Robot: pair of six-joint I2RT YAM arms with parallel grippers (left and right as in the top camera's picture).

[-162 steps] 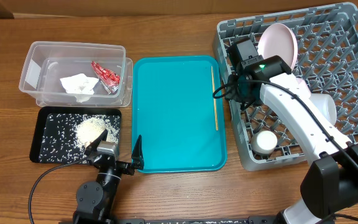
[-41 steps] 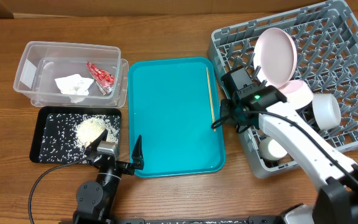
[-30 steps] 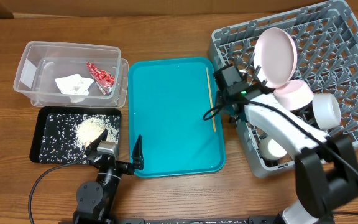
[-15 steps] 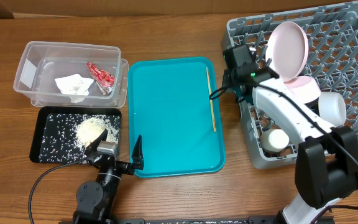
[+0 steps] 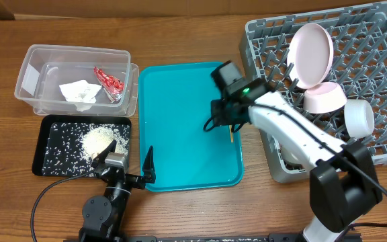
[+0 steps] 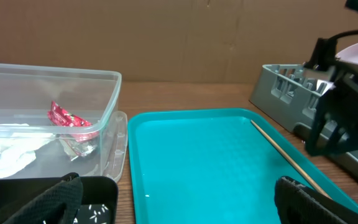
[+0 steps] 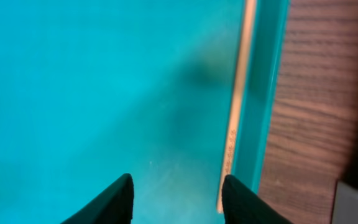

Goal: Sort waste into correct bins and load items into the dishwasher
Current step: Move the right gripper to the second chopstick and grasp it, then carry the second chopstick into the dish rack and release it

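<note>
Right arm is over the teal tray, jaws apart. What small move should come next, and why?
Probably nudge the right gripper sideways toward the teal tray rim. The chopstick along that rim lines up with one finger, not with the open gap between them.

You have brown wooden table; directly on it: clear rectangular plastic tub far left, shallow black rectangular tray just beside it on near side, large teal plastic tray centre, square grey latticed dish rack right

Rack at 2 o'clock
Plate, bowls inside; wrapper, napkin in tub at 10; rice on black tray; chopstick at centre
</note>
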